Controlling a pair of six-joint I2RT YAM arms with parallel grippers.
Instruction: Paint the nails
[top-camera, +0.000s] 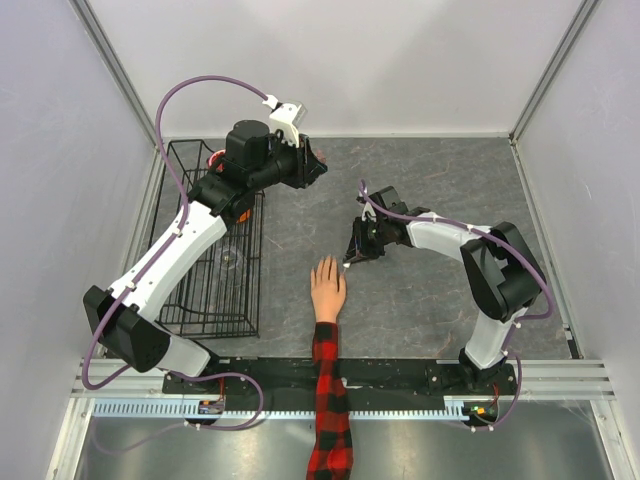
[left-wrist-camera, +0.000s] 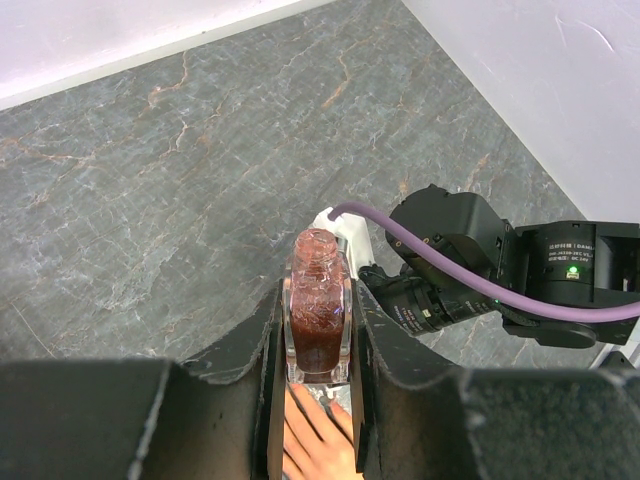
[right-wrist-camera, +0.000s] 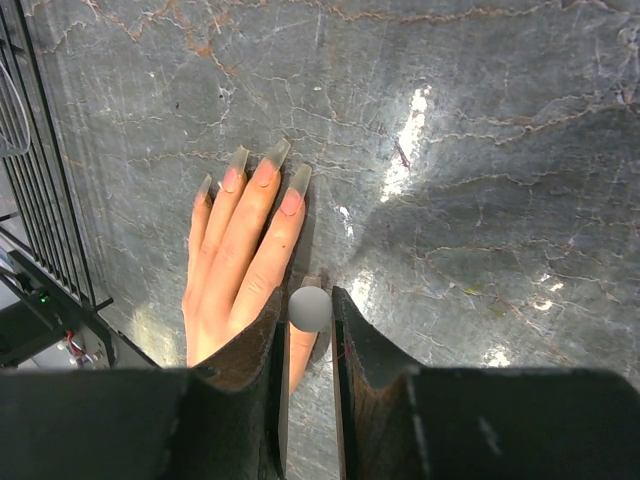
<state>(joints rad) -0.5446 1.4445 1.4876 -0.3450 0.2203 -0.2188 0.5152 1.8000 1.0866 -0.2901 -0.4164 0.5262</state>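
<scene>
The peach mannequin hand (top-camera: 327, 290) with its plaid sleeve (top-camera: 330, 400) lies palm down on the grey table. Its long, pale nails (right-wrist-camera: 268, 165) point away from me in the right wrist view. My right gripper (right-wrist-camera: 308, 305) is shut on a grey round-topped brush cap (right-wrist-camera: 310, 308), held straight above the thumb (right-wrist-camera: 300, 352), whose tip is mostly hidden under the cap. My left gripper (left-wrist-camera: 318, 292) is raised at the back left and shut on a small uncapped bottle (left-wrist-camera: 318, 320) of dark red glitter polish. The hand (left-wrist-camera: 315, 440) shows far below between its fingers.
A black wire basket (top-camera: 215, 240) stands on the table's left side, beneath the left arm, and its edge (right-wrist-camera: 40, 200) shows in the right wrist view. White walls close in the table on three sides. The right arm (left-wrist-camera: 470, 260) appears in the left wrist view.
</scene>
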